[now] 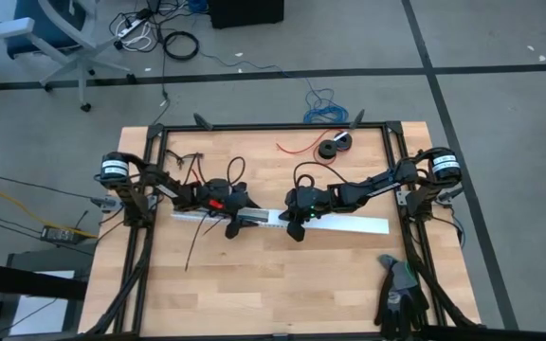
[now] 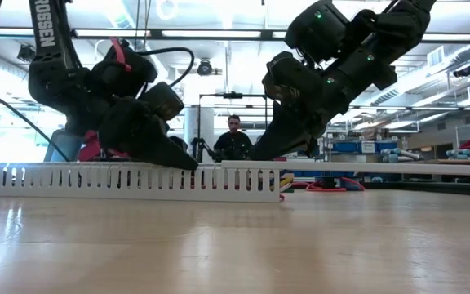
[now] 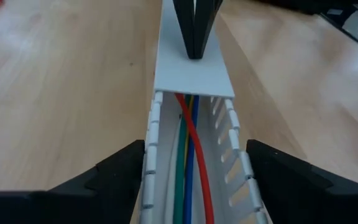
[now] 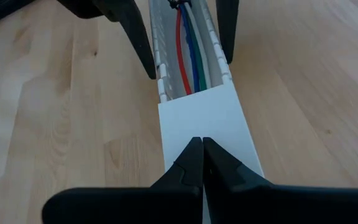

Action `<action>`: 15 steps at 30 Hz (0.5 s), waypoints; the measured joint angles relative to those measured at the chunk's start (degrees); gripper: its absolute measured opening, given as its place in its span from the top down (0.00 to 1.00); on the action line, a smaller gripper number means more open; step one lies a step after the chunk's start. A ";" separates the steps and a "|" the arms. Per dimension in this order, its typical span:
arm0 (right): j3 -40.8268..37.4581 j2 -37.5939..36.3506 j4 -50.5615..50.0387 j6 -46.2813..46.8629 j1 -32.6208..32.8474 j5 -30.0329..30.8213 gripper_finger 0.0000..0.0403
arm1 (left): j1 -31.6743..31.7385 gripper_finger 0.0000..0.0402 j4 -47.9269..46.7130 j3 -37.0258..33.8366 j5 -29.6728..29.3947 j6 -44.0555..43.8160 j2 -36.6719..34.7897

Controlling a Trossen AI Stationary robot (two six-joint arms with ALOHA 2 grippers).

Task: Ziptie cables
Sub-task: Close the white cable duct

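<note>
- Cables point(image 3: 188, 168) lie lengthwise inside a white slotted duct point(image 1: 218, 217) across the middle of the tabletop point(image 1: 282, 284); red, green, blue and white strands show in both wrist views, running side by side along the channel floor.
- Lid point(image 4: 207, 127), a flat white cover, sits on the duct's right-hand stretch; the slotted left-hand stretch stands uncovered, and the cables pass under the lid's edge.
- Left claw point(image 3: 191, 168) is spread wide, one finger outside each duct wall, straddling the open channel; it grips nothing that can be seen.
- Right claw point(image 4: 202, 163) is closed, its tips together and pressed down on top of the lid, just behind the lid's edge; nothing sits between the fingers.
- Judgement on progress: routing the cables into the duct looks done. Covering is partial, roughly a fifth of the length by the low view.
- A black tie can be seen around the bundle in the right wrist view; the strands lie within the channel. Thin black strips point(image 1: 193, 248) lie on the tabletop beside the left arm, apparently unused.
- Remaining, as judged: close the open stretch, if the job demands it; the pictures do not settle that.
- Also on the tabletop: a single red wire point(image 1: 297, 147) and two black spools near the far edge, well apart from the work.
</note>
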 joint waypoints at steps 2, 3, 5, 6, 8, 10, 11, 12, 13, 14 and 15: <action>0.00 0.00 0.00 -0.01 0.00 0.02 1.00 | -0.28 0.27 -0.24 0.65 -0.18 0.20 0.46; 0.00 0.00 0.00 0.01 0.00 0.02 1.00 | -0.35 0.27 -0.24 0.97 -0.10 0.24 0.73; 0.00 0.02 0.00 0.02 0.00 0.00 1.00 | -0.56 0.27 -0.26 1.58 0.04 0.50 1.41; -0.02 0.02 0.06 0.02 0.00 0.02 1.00 | -0.69 0.27 -0.26 1.90 0.01 1.14 1.77; -0.04 0.02 0.12 0.02 0.00 0.00 1.00 | -0.99 0.27 -0.28 2.39 0.01 1.58 2.33; -0.04 0.02 0.16 0.00 0.00 -0.02 1.00 | -1.07 0.27 -0.24 2.69 0.11 1.59 2.81; -0.04 0.02 0.20 0.00 0.01 -0.02 1.00 | -1.07 0.27 -0.26 2.71 0.18 1.55 2.91; -0.04 0.02 0.22 0.00 0.00 -0.02 1.00 | -1.07 0.27 -0.35 2.71 0.24 1.53 2.93; -0.04 0.02 0.22 0.00 0.00 -0.02 1.00 | -1.07 0.27 -0.33 2.71 0.32 1.53 2.93; -0.04 0.02 0.24 -0.02 0.00 0.00 1.00 | -1.07 0.28 -0.33 2.71 0.32 1.58 2.93; -0.04 0.02 0.24 -0.02 0.00 0.00 1.00 | -1.07 0.28 -0.39 2.71 0.32 1.60 2.93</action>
